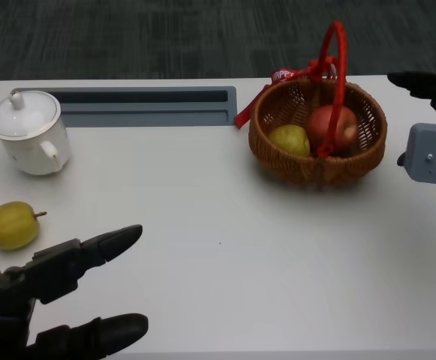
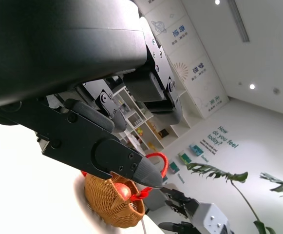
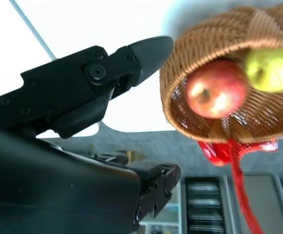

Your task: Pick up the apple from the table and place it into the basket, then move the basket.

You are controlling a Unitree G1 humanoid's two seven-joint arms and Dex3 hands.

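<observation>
A wicker basket (image 1: pixel 278 161) with a red handle (image 1: pixel 336 67) stands at the back right of the table. Inside it lie a red apple (image 1: pixel 332 126) and a yellow-green fruit (image 1: pixel 289 139). A second yellow-green apple (image 1: pixel 10 225) lies on the table at the near left. My left hand (image 1: pixel 52 300) hovers just right of and below it, fingers apart, holding nothing. My right hand (image 1: pixel 428 88) is beside the basket's right rim, also empty, fingers spread. The right wrist view shows the basket (image 3: pixel 190 63) and the red apple (image 3: pixel 214 90) close beyond the fingers (image 3: pixel 146 48).
A white lidded pot (image 1: pixel 30 133) stands at the back left. A grey recessed tray (image 1: pixel 150 106) runs along the table's far edge. The table's front edge is close under my left hand.
</observation>
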